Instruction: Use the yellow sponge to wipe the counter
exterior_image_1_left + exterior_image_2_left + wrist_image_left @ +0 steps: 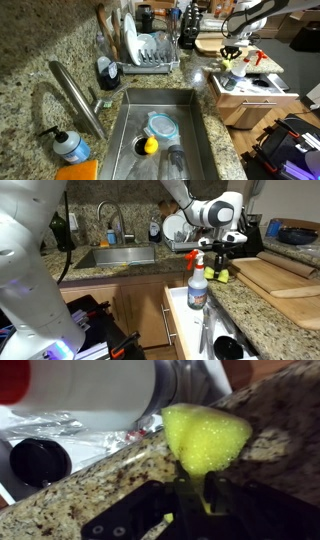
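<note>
The yellow sponge point(205, 438) is pinched between my gripper's point(195, 488) two black fingers and rests against the speckled granite counter point(90, 485) near its edge. In both exterior views the gripper point(220, 262) point(236, 60) is low over the counter point(265, 310), with the sponge point(218, 275) point(238, 69) under it, just behind a spray bottle point(197, 283). The counter also shows around the sink in an exterior view point(40, 60).
A spray bottle's white body point(90, 385) stands close beside the sponge. An open drawer point(200, 330) lies below the counter edge. A wooden cutting board point(285, 275) lies behind. The sink point(160, 130), faucet point(75, 95) and dish rack point(145, 55) are farther off.
</note>
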Available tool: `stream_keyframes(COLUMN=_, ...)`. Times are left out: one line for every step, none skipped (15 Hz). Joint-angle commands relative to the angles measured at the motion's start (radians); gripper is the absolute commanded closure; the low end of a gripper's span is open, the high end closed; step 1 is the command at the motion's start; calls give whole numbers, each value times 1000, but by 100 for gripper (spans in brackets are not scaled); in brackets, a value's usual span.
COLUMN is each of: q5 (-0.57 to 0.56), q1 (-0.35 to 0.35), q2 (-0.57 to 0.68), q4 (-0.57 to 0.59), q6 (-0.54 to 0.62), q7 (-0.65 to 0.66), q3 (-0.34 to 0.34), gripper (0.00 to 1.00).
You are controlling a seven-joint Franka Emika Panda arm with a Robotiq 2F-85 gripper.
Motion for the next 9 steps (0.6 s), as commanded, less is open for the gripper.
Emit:
stream_keyframes(q5=68, q1=-24, q2=-46, q4=-25, q6=40, q7=-99, q3=32, gripper=96)
stream_keyframes(q5=86, q1=-31, q2=-42, q4=-14, q6=38, q7=-112, q3=31, gripper=96)
stream_keyframes(q5=106, q1=-43, q2=-28, q4=6, q6=32, q7=-128, q3=29, gripper=96)
stream_keyframes(q5=121, q1=-51, q2=-22, q4=11, q6=33, q7=-137, q3=22, gripper=96)
stream_keyframes(q5=134, q1=-63, q2=-4, q4=23, q6=29, q7=-146, q3=18, gripper=96)
stream_keyframes(q5=141, q1=-73, q2=9, q4=28, q6=26, q7=-152, q3=12, gripper=96)
stream_keyframes(q5=139, q1=-79, q2=20, q4=28, q6=28, q7=-151, q3=2, gripper=96)
stream_keyframes(q5=130, q1=-81, q2=34, q4=29, q6=32, q7=-143, q3=-10, gripper=96)
stream_keyframes(q5=122, q1=-86, q2=45, q4=27, q6=28, q7=-141, q3=-19, gripper=96)
